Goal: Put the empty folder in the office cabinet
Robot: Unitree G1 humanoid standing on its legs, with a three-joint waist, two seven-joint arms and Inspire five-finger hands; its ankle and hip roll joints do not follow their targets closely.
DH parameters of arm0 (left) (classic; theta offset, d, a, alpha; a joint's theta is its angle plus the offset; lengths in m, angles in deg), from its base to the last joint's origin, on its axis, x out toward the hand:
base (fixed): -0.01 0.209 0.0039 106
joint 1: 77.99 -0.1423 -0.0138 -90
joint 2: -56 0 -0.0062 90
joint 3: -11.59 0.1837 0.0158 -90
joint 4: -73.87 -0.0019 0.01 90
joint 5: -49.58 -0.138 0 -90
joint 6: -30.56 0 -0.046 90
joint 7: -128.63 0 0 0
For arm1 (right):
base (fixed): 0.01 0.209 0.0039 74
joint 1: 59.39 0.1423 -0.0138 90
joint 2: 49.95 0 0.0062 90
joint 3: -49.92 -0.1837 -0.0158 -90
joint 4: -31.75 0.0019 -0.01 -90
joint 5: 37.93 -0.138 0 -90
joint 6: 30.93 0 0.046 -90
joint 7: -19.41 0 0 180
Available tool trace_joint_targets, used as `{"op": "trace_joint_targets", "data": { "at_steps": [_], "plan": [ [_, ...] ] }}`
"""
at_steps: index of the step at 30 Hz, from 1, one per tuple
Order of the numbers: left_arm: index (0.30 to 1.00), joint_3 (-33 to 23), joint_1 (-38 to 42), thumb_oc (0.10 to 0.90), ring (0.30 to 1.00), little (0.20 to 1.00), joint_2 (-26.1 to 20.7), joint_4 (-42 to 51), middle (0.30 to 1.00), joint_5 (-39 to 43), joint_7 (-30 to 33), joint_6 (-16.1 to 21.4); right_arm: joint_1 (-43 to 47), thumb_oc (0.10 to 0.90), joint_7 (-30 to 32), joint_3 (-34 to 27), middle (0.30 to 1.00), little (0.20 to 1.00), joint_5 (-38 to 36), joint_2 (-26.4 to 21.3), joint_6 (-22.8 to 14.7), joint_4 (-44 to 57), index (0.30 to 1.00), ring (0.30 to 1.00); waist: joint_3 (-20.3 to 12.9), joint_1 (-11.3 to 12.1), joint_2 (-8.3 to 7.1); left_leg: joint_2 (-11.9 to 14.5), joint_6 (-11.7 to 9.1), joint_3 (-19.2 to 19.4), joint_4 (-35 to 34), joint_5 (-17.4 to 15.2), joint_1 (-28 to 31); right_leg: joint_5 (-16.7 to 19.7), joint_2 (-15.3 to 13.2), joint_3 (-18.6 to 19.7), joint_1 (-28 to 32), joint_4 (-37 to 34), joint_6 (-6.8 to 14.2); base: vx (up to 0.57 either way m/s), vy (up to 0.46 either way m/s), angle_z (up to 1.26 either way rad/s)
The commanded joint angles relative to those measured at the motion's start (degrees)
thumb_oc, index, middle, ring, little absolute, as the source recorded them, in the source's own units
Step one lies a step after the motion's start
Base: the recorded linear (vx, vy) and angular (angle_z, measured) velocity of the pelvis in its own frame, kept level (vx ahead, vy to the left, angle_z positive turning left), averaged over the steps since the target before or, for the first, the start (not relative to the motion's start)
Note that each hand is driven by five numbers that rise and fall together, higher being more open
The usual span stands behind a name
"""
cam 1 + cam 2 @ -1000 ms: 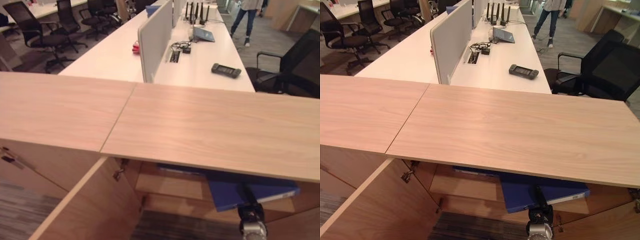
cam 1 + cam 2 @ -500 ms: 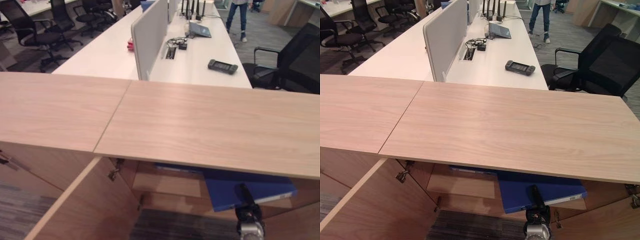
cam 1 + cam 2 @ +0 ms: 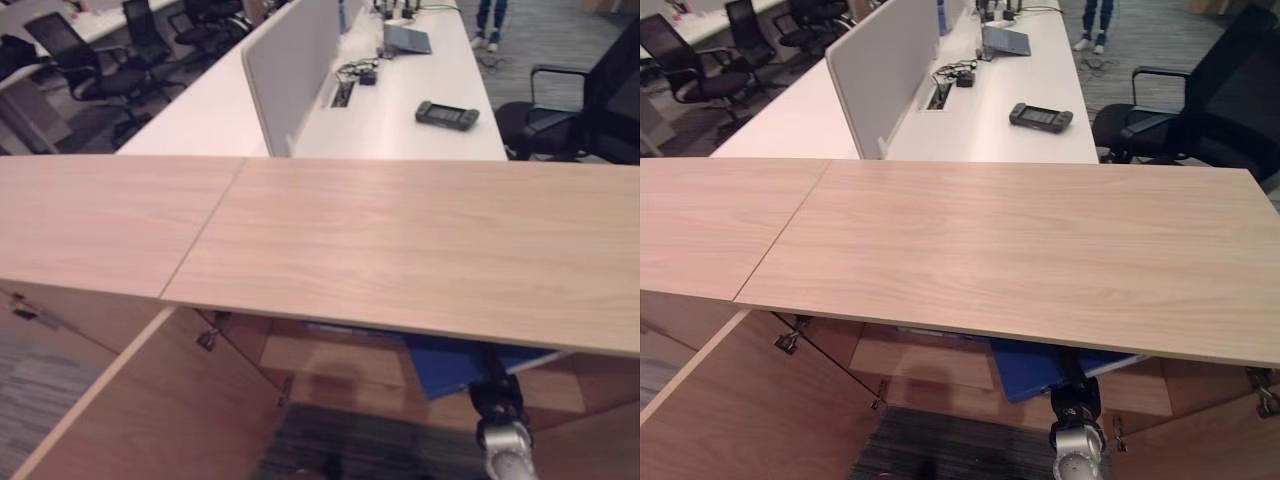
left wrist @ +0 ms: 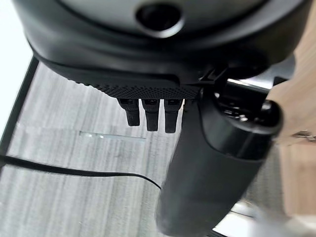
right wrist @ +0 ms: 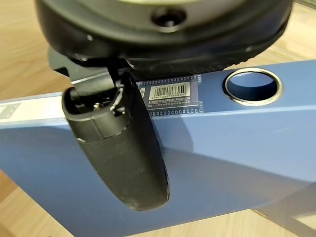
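Clearly, the biggest thing seen is the office cabinet [image 3: 1020,250], whose long wooden top runs across the head views, with the white office desk [image 3: 970,115] and black chairs behind it. Its left door [image 3: 150,410] is swung open, and a wooden shelf [image 3: 925,358] is seen in the open compartment under the top. The blue folder [image 3: 1040,365] is held tilted in the right hand at the opening above this shelf, mostly hidden under the edge of the top, with one corner still sticking out toward the robot.

The right hand [image 5: 118,143] is reached into the compartment from below. In the right wrist view its thumb is laid across the blue cover of the folder, near the spine with the metal ring hole [image 5: 252,86]; the fingers are under the folder and hidden. The left hand [image 4: 150,111] is seen in its own wrist view over grey carpet, fingers hanging relaxed, nothing held.

The step in hand is judged to be the placing itself, nearly finished. For the next move, the folder should be pushed fully onto the shelf, then the thumb lifted and the hand drawn straight back without dragging the folder out.
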Motion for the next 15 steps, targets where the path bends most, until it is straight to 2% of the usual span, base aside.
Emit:
{"op": "trace_joint_targets", "data": {
  "at_steps": [1, 8, 15],
  "plan": [
    [0.900, -0.76, -0.21, 0.800, 0.900, 0.900, -1.62, -2.90, 0.900, -0.30, 0.47, -0.18, 4.07, 0.400, -3.21, -1.75, 0.300, 0.300, 1.02, -0.60, -4.16, 6.02, 0.300, 0.300, 0.24, -0.06, -0.77, 3.99, -3.01, 4.26, 0.44, 4.34, -3.33, 0.93, 5.10, -2.30, 8.06, -10.34, -0.52, 0.03, -0.019, -0.15],
    [0.900, -1.48, -1.26, 0.800, 0.900, 0.900, -0.95, -3.96, 0.900, -1.25, 0.50, -0.74, 3.53, 0.400, -2.86, -1.73, 0.300, 0.300, 0.46, -0.18, -4.64, 6.73, 0.300, 0.300, -0.24, 0.69, -0.14, 4.02, -2.43, 3.98, -2.75, 4.07, 1.17, 0.91, 5.14, -1.54, 10.08, -10.84, -0.43, 0.04, 0.012, 0.02],
    [0.900, -0.40, -1.74, 0.800, 0.900, 0.900, -0.37, -3.36, 0.900, -1.98, 0.26, -0.77, 3.09, 0.400, -2.10, -2.47, 0.300, 0.300, 0.23, 0.22, -5.09, 6.57, 0.300, 0.300, -0.46, 0.24, 0.52, 4.09, -2.21, 4.46, -3.92, 3.07, 3.37, 0.81, 4.64, -1.31, 10.85, -10.86, 0.10, 0.03, 0.004, -0.06]
  ]
}}
